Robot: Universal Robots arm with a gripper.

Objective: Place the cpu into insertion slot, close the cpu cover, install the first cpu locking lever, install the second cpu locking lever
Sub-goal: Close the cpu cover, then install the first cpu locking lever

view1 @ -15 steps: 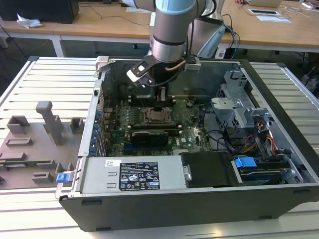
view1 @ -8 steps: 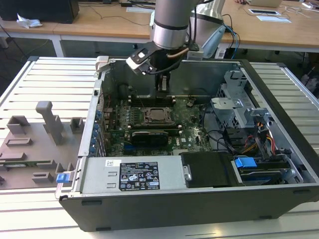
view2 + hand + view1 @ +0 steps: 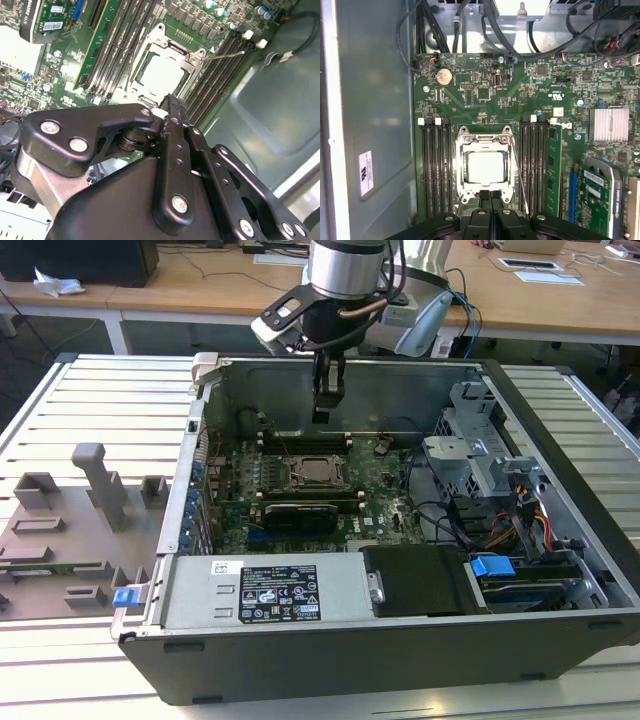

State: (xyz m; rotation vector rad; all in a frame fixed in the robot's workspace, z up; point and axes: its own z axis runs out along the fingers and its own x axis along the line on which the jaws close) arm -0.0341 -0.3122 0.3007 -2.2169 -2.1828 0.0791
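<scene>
**Chip seated under its frame, gripper closed above**

A dark-grey metal computer case (image 3: pixel 330 640) lies open on the slatted worktop (image 3: pixel 100 400), filling the middle of the exterior view. Inside it is a green motherboard (image 3: pixel 485 95). The black gripper (image 3: pixel 326 410) hangs over the board at upper centre, its fingers pressed together on nothing. Mid-board sits the insertion slot (image 3: pixel 465 167), a dark square socket. The cpu cover (image 3: pixel 484 141), a thin silvery frame, lies flat on it. The cpu (image 3: pixel 485 167), pale, matte and square, shows through its window. A thin wire lever (image 3: pixel 518 172) slants alongside.
</scene>
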